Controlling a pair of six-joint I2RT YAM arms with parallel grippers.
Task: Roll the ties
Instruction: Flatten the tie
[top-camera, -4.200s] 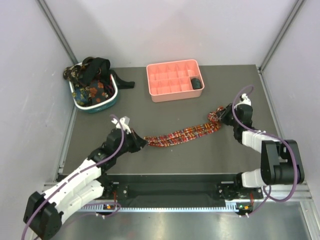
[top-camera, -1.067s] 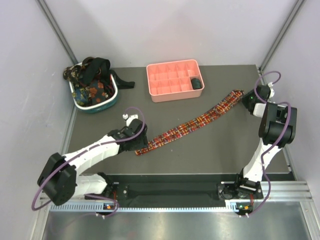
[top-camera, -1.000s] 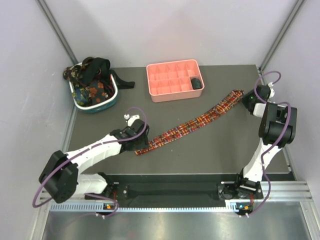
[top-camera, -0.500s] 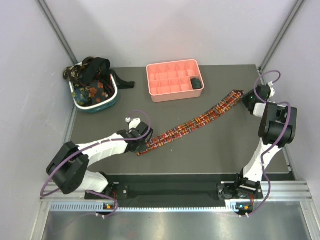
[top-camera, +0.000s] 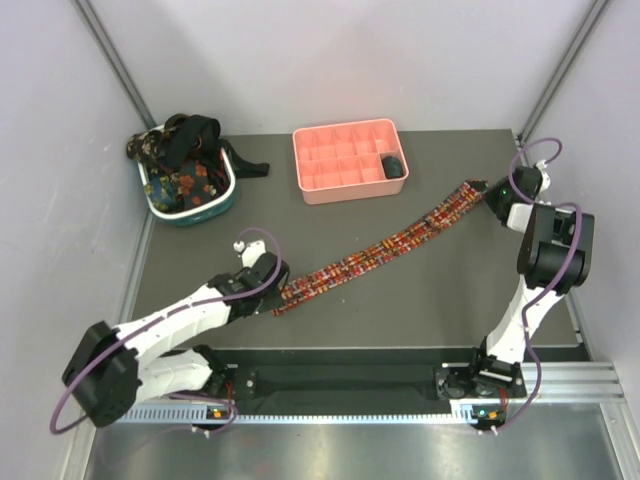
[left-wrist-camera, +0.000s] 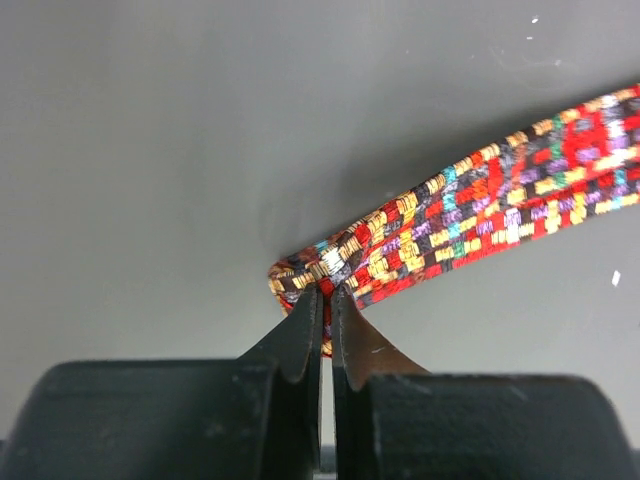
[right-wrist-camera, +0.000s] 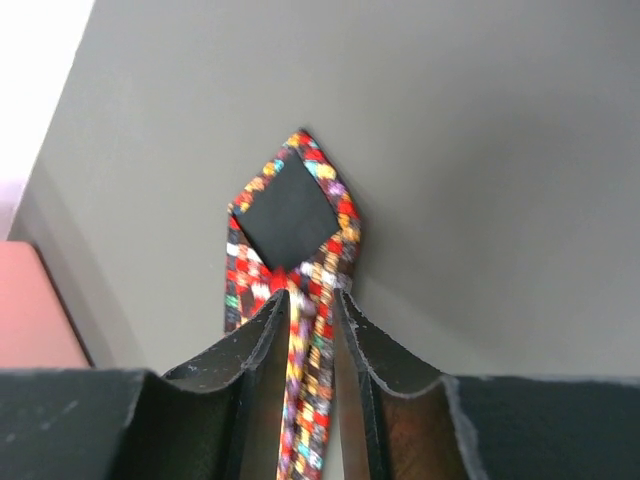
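1. Far to the left of the left pincer (top-camera: 273, 292), and well apart from it, the teal-and-white basket (top-camera: 192, 214) sits at the table's (top-camera: 440, 290) far left corner. A heap of dark ties (top-camera: 186, 152) fills it, and one black end hangs over its rim.
2. The left pincer is pressed narrow in the wrist view (left-wrist-camera: 325, 296), its fingertips (left-wrist-camera: 308, 318) pinching one end of the plaid tie (top-camera: 392, 238).
3. From that pincer the plaid tie (left-wrist-camera: 480, 222) runs flat on the table, up and to the right, straight to the right pincer (top-camera: 492, 196).
4. Beyond the tie's middle, between the two pincers but farther back, stands the pink tray (top-camera: 345, 190). One right-hand compartment holds a small dark thing (top-camera: 392, 166).
5. The right pincer (right-wrist-camera: 312, 300) is narrow, still slightly open over the tie (right-wrist-camera: 300, 225) just behind its pointed tip, whose dark lining faces the camera.
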